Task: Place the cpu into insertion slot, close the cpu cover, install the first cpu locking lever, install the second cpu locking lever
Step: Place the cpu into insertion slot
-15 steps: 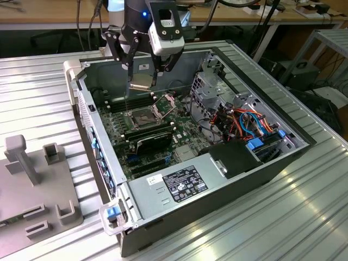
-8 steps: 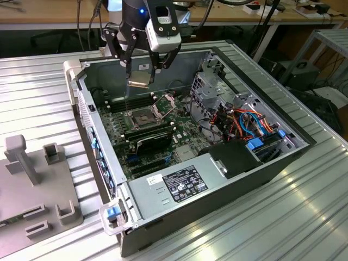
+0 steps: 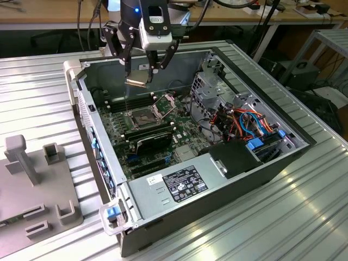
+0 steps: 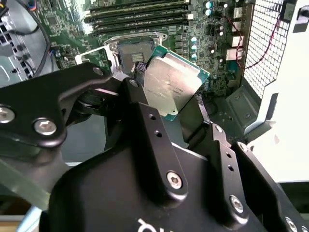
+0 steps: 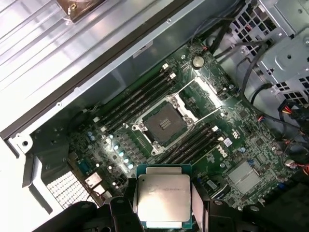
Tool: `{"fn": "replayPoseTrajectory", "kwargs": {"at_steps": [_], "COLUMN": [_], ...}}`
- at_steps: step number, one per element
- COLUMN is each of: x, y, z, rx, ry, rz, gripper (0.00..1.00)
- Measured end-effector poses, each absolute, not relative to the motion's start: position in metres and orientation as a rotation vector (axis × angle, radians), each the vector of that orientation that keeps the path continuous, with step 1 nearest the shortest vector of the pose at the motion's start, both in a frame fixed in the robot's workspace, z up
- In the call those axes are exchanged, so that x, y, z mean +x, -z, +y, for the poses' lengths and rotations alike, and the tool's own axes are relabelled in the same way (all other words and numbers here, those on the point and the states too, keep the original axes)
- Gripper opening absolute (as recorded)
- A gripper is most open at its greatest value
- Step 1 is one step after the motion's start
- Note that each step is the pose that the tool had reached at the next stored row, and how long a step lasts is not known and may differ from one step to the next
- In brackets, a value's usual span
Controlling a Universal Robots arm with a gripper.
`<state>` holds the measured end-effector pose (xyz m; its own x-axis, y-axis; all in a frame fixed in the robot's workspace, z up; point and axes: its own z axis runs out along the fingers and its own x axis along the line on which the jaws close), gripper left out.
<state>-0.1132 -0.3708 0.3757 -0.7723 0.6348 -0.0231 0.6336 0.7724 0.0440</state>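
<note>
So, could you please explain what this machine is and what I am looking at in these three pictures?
It is a single robot arm working over an open computer case that lies on a ribbed metal table. The exterior view comes from a camera off the arm. Both wrist views come from cameras riding on the arm, looking past its gripper. The gripper is shut on the cpu, a flat silver-grey chip gripped by its edges and held in the air above the motherboard. Below it the insertion slot sits bare, and the cpu cover stands open beside it. The chip has not been placed yet.
</note>
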Motion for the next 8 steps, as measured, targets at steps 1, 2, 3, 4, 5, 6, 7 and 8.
{"fn": "replayPoseTrajectory", "kwargs": {"at_steps": [1,2,3,4,5,6,7,8], "x": [-0.1132,-0.1132,-0.1132,-0.1132,-0.1132,-0.1132,-0.1132,-0.1132], "y": [-0.3752,-0.3742,-0.3731,-0.3724,-0.3717,-0.3706,-0.3695,-0.3684], "z": [-0.3708,-0.3708,-0.3708,-0.3708,-0.3708,-0.3708,-0.3708,-0.3708], "rx": [1.071,1.130,1.183,1.217,1.246,1.288,1.336,1.376], "ry": [-0.052,-0.051,-0.050,-0.049,-0.049,-0.048,-0.047,-0.046], "rz": [2.913,2.890,2.868,2.854,2.841,2.822,2.799,2.779], "gripper": [0.54,0.54,0.54,0.54,0.54,0.54,0.54,0.54]}}
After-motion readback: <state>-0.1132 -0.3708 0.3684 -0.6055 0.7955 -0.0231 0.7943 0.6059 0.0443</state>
